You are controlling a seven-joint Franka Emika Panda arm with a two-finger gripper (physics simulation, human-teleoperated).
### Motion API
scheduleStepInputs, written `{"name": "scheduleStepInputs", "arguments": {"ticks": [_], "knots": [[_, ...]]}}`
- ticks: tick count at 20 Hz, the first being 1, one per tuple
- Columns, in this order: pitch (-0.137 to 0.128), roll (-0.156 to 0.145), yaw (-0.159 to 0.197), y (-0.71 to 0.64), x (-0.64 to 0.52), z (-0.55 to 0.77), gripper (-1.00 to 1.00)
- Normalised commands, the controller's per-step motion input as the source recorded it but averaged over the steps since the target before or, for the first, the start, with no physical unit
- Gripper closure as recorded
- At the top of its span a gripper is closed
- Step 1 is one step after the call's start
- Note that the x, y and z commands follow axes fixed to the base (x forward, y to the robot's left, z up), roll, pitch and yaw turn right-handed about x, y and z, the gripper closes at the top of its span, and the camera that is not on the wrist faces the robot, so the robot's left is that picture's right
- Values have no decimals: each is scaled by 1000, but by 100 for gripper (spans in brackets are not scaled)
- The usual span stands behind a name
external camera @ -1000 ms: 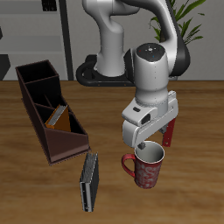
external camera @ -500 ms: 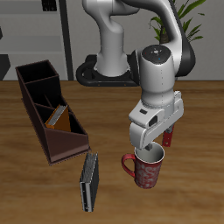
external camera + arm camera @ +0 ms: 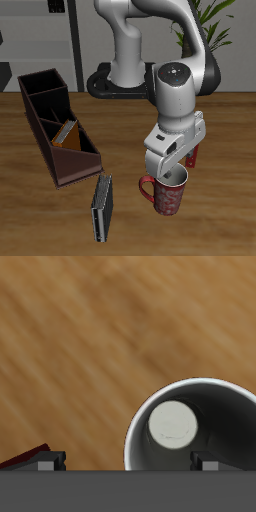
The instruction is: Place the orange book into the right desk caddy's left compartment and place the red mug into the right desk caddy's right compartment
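Roughly in the lower middle of the exterior view, the red mug stands upright on the wooden table, its white inside facing up and its loop handle pointing toward the frame's left. Directly above it, the white robot arm reaches down, and the gripper hangs just over the mug's rim, perhaps touching it. Its fingers are spread, as the wrist view shows.

At the left of that frame sits the right desk caddy, a long dark maroon box with a black inside. The orange book leans tilted inside its sloped, low-fronted section, the left compartment. The squarish right compartment lies at the caddy's upper, tall end.

A grey-black book lies on the table at the bottom of the frame, between the caddy and the mug, apart from both. A slim red box stands just behind the gripper.

From the wrist view, the mug appears as a white circle seen straight from above, with wood grain around it.
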Motion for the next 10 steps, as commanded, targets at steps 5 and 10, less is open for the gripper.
{"name": "scheduleStepInputs", "arguments": {"ticks": [5, 10], "knots": [[36, -5, 9, -87, -2, -185, 100], [25, 11, 9, -26, -87, -128, 100]]}}
